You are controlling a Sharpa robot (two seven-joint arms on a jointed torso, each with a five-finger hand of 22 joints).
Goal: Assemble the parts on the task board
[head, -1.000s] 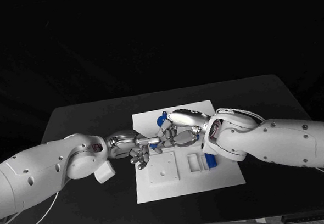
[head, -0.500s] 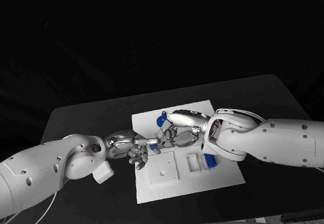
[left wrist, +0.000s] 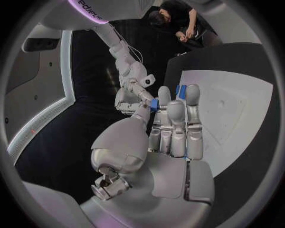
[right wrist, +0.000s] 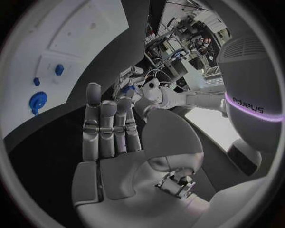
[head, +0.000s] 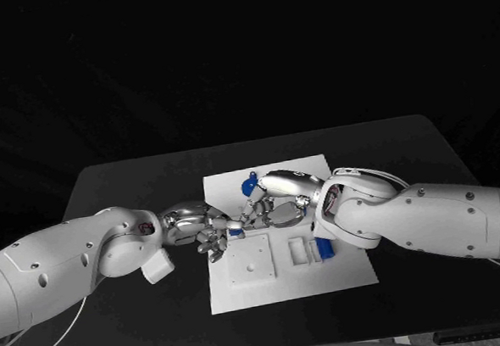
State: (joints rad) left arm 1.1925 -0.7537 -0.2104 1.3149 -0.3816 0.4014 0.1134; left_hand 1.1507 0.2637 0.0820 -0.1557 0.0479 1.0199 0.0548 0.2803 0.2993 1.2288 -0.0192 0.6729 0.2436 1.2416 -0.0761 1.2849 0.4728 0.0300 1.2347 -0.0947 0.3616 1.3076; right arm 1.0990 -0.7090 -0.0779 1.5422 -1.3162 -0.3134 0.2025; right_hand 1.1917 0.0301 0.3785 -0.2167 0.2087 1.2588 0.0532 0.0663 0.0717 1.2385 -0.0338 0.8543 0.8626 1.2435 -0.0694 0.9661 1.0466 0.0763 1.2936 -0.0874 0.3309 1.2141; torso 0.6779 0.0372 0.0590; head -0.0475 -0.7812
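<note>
Over the task board (head: 337, 278) on the tabletop (head: 117, 185), a small blue part (left wrist: 154, 105) is pinched between the left hand (head: 212, 231) and right hand (head: 276, 206) fingertips. A handover seems underway; next, one clean grip is needed before seating.

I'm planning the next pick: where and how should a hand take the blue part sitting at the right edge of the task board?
Probably from above, pinching the blue part across its narrow width. It stands beside the white raised block on the task board, and the right arm covers its right side, so the top looks like the freest approach.
</note>
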